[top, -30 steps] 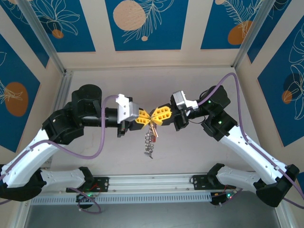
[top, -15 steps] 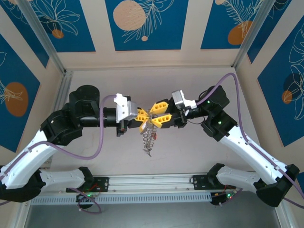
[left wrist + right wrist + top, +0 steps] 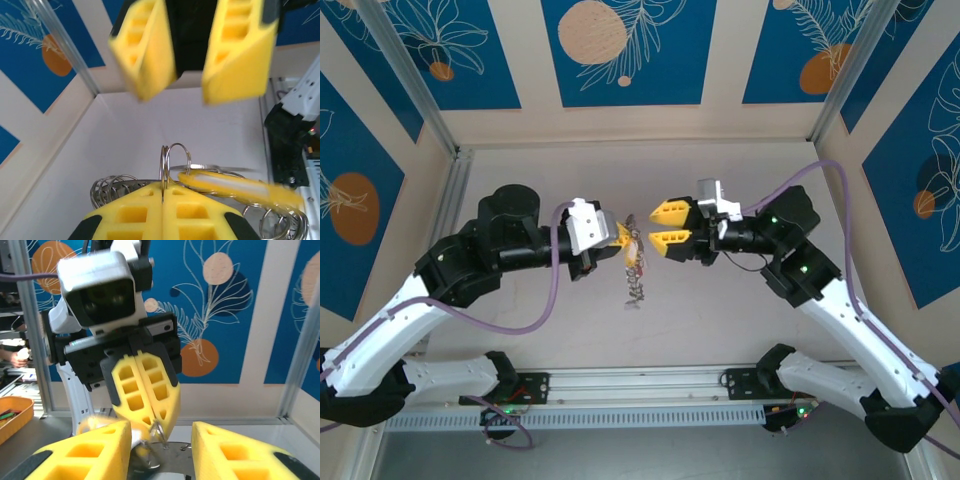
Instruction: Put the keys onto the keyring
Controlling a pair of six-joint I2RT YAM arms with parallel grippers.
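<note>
My left gripper [image 3: 623, 236] is shut on a small wire loop [image 3: 170, 162] at the rim of the keyring [image 3: 635, 275]. The silver ring hangs down from it above the table. In the left wrist view its flat plate [image 3: 122, 184] and rim loops lie just beyond my closed fingers [image 3: 135, 215]. A key with a yellow tag [image 3: 235, 186] hangs on a loop beside them. My right gripper [image 3: 656, 226] faces the left one from the right, open and holding nothing. Its fingers [image 3: 90, 452] stand apart to the right of the left gripper's tips [image 3: 150, 395], short of the ring.
Both arms meet over the middle of the pale table [image 3: 720, 320]. A metal rail [image 3: 640, 385] runs along the near edge. Blue patterned panels wall in the back and sides. An orange tray [image 3: 12, 412] sits outside the cell at the left of the right wrist view.
The right gripper has opened and drawn back to the right, away from the left gripper's tips. The left gripper stays shut on the ring, which now hangs from it alone.
</note>
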